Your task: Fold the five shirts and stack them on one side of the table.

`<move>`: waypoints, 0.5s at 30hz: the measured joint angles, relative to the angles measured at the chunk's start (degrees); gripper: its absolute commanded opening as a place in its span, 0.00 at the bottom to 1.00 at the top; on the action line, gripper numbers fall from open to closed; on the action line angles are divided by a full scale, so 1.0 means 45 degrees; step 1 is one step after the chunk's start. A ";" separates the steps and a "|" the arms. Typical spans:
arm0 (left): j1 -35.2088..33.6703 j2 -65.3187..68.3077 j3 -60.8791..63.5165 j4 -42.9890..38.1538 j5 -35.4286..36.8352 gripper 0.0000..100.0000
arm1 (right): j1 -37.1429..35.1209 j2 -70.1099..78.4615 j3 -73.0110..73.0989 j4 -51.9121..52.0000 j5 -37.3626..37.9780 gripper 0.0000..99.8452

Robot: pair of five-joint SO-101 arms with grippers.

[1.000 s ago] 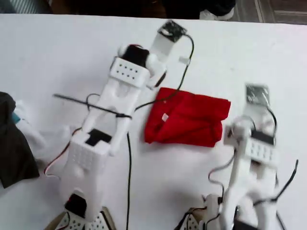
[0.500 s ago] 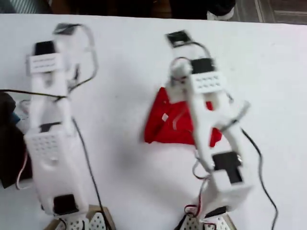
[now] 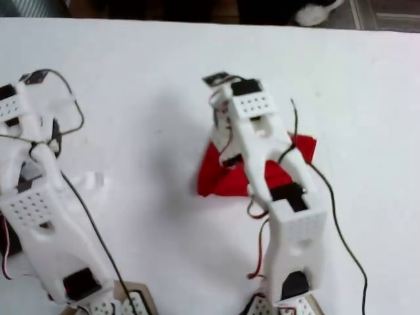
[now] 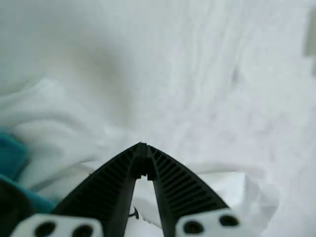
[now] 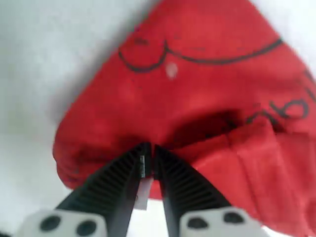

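At the near left of the tabletop [image 3: 144, 46], the left end effector [image 4: 143, 165] hangs over a crumpled white shirt [image 4: 54, 118] with a bit of teal cloth [image 4: 11, 158] beside it. Its fingers are together and nothing is caught between them. Farther in, at mid-tabletop, the red shirt [image 5: 197, 94] lies roughly folded under the right arm. The right end effector [image 5: 148, 160] has its tips together against a fold at the shirt's edge; whether any cloth is nipped there I cannot tell. The risk, as I judge it, is that tips pushing on that fold drag the whole shirt and spoil its shape rather than lift one layer. On the left, a grab into the heap could bring up two garments at once.
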 measured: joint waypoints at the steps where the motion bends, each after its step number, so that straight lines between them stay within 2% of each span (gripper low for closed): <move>1: 0.0020 0.0000 0.0000 0.0000 0.0000 0.03 | 0.0156 0.0000 0.0000 0.0254 0.0274 0.02; 8: 0.0059 0.0000 0.0000 0.0000 0.0000 0.03 | 0.1582 -0.0449 0.1231 0.0957 0.1954 0.02; 15: 0.0313 0.0000 0.0000 0.0000 0.0000 0.03 | 0.1875 -0.4005 0.4532 0.0957 0.3556 0.02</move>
